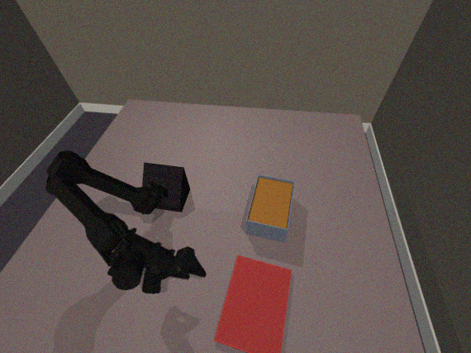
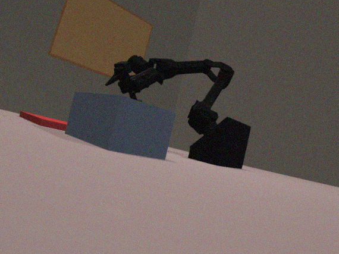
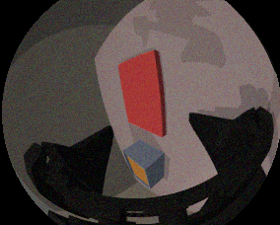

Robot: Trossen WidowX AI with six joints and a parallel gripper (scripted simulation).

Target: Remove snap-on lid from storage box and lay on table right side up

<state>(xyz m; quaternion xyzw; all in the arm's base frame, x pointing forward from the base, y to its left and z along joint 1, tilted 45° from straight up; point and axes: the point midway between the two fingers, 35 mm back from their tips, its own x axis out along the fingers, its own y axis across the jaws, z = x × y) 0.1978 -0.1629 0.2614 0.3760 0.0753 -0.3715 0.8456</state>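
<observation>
The storage box is blue and stands on the table. An orange surface shows inside its rim, with no lid on top. The lid is a red, thin rectangular slab. It lies flat on the table beside the box, apart from it. Which of its faces is up I cannot tell for sure. My gripper is open and empty. It is raised above the table, to the left of the lid in the top view, touching neither lid nor box.
The dark base block stands behind the arm in the top view, left of the box. An orange panel is in the background of the exterior view. A pale ledge runs beyond the table's right edge.
</observation>
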